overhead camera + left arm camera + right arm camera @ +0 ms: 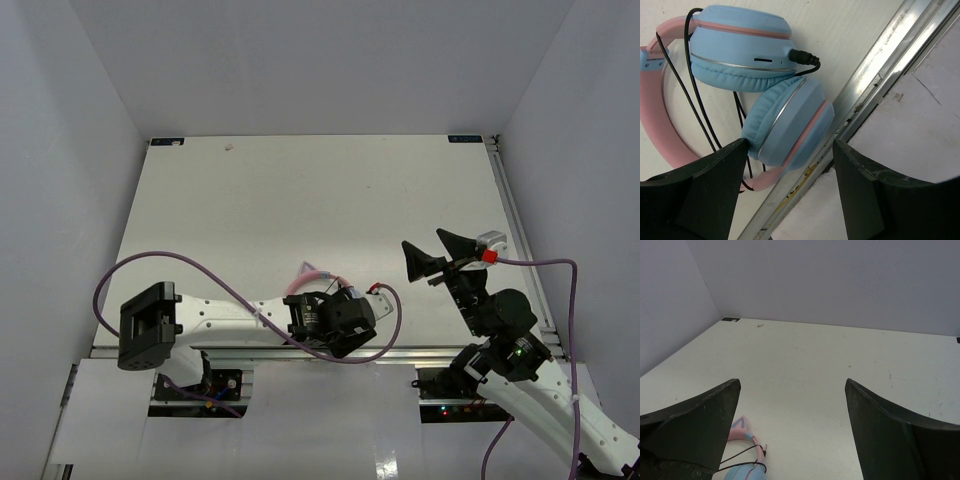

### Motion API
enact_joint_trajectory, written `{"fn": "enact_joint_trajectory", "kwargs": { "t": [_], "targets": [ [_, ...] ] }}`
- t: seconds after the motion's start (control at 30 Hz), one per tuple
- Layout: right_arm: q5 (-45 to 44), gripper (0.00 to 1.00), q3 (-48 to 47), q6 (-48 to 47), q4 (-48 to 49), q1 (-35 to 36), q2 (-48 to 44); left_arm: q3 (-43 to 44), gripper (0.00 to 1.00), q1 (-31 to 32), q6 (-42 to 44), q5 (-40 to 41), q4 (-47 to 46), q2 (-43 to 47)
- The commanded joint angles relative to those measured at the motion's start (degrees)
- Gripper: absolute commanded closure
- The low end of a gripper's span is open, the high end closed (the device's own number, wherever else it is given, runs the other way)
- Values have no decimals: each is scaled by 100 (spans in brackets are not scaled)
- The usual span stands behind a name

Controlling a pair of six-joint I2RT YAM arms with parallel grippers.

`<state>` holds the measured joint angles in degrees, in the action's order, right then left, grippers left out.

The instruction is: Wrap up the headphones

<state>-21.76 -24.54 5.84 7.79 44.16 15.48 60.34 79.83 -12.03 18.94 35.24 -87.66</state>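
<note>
The headphones [765,95] lie on the white table at its near edge, with two light blue ear cups folded together and a pink headband [660,125]. The thin black cord [700,107] loops over the cups and band, plugged in at one cup [805,57]. In the top view only a bit of pink band [312,274] shows beside the left wrist. My left gripper [790,165] is open just above the lower cup, holding nothing. My right gripper [440,252] is open and empty, raised at the right; its view shows the cat ear [740,426] and cord plug [764,451] at bottom left.
A metal rail [880,70] runs along the table's near edge right beside the headphones. Thick purple robot cables [215,275] [572,300] loop over the left arm and by the right arm. White walls enclose the table on three sides.
</note>
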Motion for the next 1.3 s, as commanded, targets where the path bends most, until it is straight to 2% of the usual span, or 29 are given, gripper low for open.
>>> {"fn": "enact_joint_trajectory", "kwargs": {
  "t": [0.0,0.33,0.57,0.9,1.0,1.27],
  "targets": [
    [-100,8,2,31,249,-4,-80,48,21,-26,151,454,-152,-72],
    [-109,8,3,31,249,-4,-115,-107,27,-566,349,286,-316,-192],
    [-108,8,10,31,242,-4,-106,30,32,-1496,787,16,-401,-380],
    [-118,8,19,48,258,-4,-98,935,35,-3260,1729,-136,-703,-1497],
    [-59,8,-13,63,258,-4,-86,1374,39,-3614,2006,-189,-756,-1905],
    [53,9,12,126,258,-4,-212,2739,38,-4679,2669,-88,-872,-2916]
  ]
}}
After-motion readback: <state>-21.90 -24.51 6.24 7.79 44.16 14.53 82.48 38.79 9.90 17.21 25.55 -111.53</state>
